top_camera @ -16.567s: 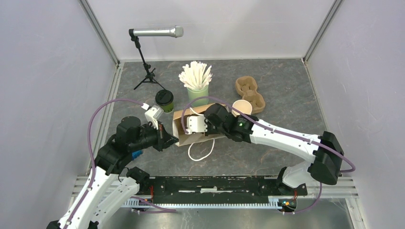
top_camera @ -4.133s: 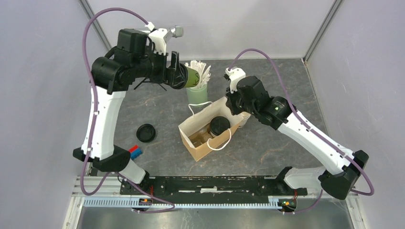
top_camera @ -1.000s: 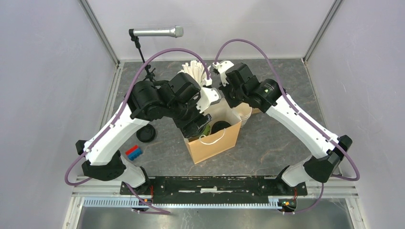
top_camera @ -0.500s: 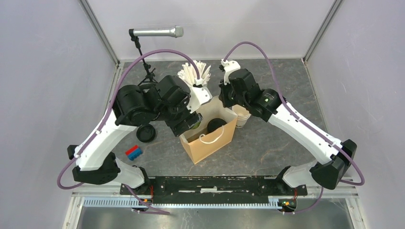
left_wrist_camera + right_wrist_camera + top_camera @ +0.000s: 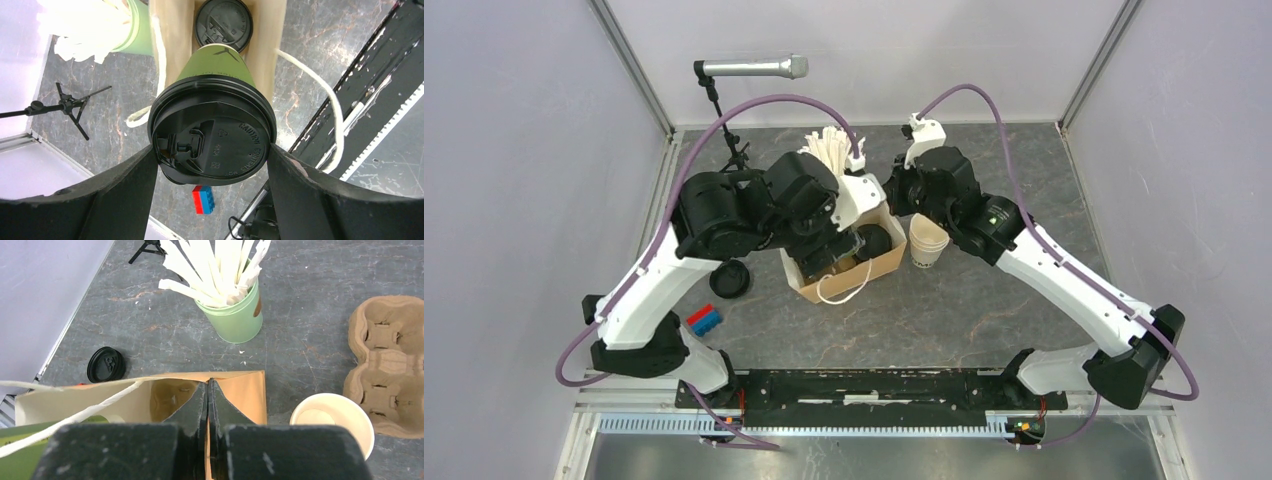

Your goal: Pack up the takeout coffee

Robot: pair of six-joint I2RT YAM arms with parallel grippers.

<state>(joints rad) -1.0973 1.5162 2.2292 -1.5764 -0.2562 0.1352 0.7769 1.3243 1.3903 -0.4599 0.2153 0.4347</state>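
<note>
White arms point(image 5: 1064, 272), black joints point(image 5: 714, 215), purple cables point(image 5: 774, 97)

Enclosure: plain pale lilac walls point(image 5: 514, 150) left, right and back, joined by metal corner posts point(image 5: 629, 65). Work surface is a dark grey marbled tabletop point(image 5: 1024, 190). Black rail point(image 5: 864, 385) along near edge. Even, diffuse light; soft shadows

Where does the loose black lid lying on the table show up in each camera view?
Top external: the loose black lid lies left of the paper bag, in the left half of the picture.
Left wrist: mostly hidden behind the held cup, its edge peeking out at the held lid's lower left.
Right wrist: at the far left, beyond the bag's rim.
Shared landmark: the mint-green cup of white sticks, seen in all three views.
</note>
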